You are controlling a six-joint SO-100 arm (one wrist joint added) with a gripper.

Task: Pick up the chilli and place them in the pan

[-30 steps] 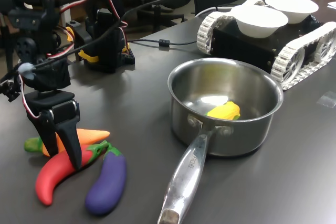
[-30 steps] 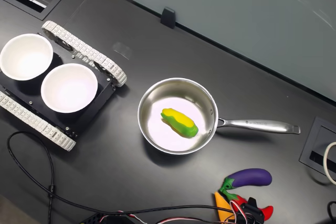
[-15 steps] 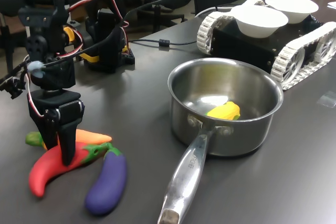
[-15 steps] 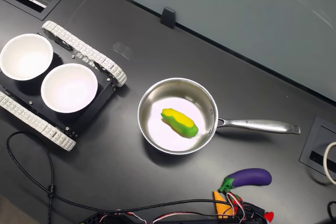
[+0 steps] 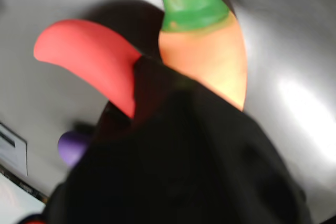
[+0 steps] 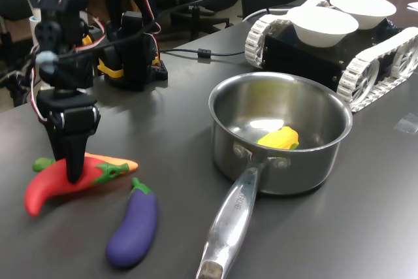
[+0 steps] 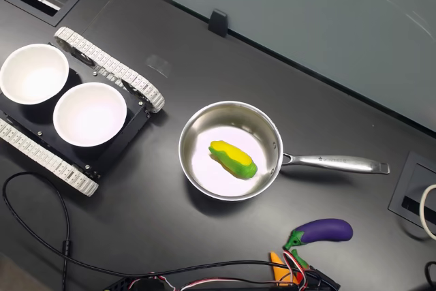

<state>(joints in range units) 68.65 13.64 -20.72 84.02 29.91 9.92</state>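
Dark grey tabletop [image 6: 366, 227] carries a shiny round steel saucepan [image 6: 281, 132] with a long handle at centre, a yellow-green toy corn [image 7: 233, 158] inside. At the first exterior view's left, the black gripper [image 6: 70, 171] is clamped on the curved glossy red chilli [image 6: 49, 184], which overlaps an orange carrot [image 6: 111, 161]; a purple eggplant [image 6: 132, 228] lies nearer.

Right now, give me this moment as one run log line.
gripper: shut on chilli | chilli: beside carrot, off eggplant | pan: holds corn, no chilli
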